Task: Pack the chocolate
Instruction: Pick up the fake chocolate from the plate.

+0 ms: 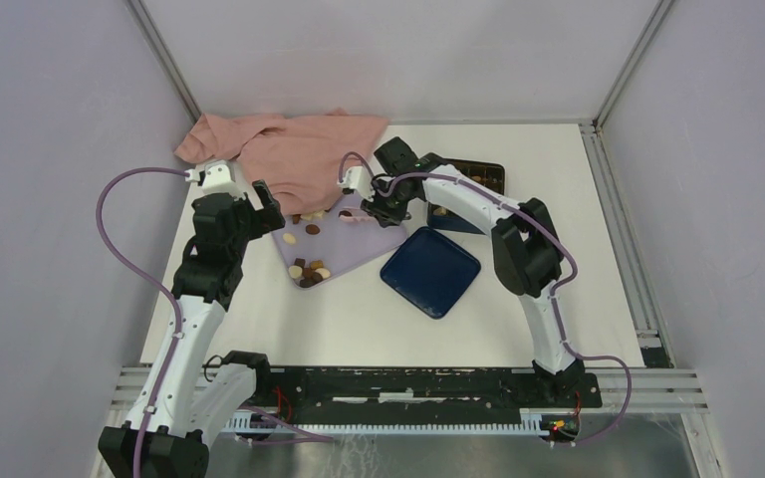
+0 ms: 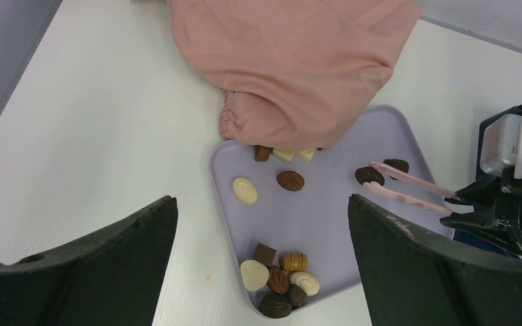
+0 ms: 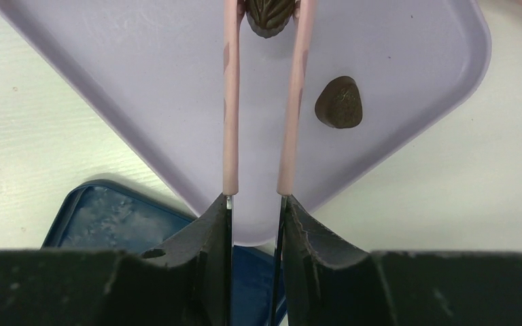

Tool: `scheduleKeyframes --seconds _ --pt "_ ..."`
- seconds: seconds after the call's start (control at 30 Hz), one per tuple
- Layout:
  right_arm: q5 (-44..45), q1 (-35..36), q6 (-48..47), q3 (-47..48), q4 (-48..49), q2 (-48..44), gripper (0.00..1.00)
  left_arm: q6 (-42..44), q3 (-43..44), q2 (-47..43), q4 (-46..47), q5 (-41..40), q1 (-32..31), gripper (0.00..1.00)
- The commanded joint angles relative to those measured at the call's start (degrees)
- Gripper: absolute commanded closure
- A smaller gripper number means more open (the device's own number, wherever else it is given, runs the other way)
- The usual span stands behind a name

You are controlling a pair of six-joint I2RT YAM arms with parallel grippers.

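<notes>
The right gripper (image 3: pixel 255 204) is closed on the handles of a pair of pink tongs (image 3: pixel 231 102). It squeezes them so far that the two arms run almost parallel, with only a narrow gap. Their tips stand on both sides of one dark chocolate (image 3: pixel 269 15) on the lilac tray (image 3: pixel 143 81) and seem to touch it. I cannot tell if the piece is already pinched firmly or lifted.

The other chocolate is spread over the same tray. One dark piece (image 3: pixel 339 102) lies just beside the tongs, a small heap (image 2: pixel 279 278) sits at the near corner, and a few pieces (image 2: pixel 285 155) are half under the edge of the pink cloth (image 2: pixel 292 61). The left gripper (image 2: pixel 259 210) hangs above the tray with its jaws wide apart and holds nothing.

I think the main risk is the grip itself. The piece is rounded and ridged and the tips are thin, so with too little pressure it can slip out during the lift. With too much pressure it can jump sideways, or the tongs can twist in the fingers. The way to the dark box (image 1: pixel 486 171) goes over bare table, so a dropped piece may roll away. The tips can also push the neighbouring dark piece, and the cloth can hide or drag the pieces under it.
</notes>
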Motion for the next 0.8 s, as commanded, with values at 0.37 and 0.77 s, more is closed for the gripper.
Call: scheduleKeyframes --seconds 0.37,0.77 --pt "-3.2 -3.5 -2.0 -15.4 2.7 -19.6 0.92 3.5 -0.1 -1.0 2.2 0.2 0.3 0.00" --pt "-10.5 -26.5 -7.0 -29.0 -1.2 -33.8 0.91 3.3 -0.1 -0.9 2.3 0.5 0.4 0.00"
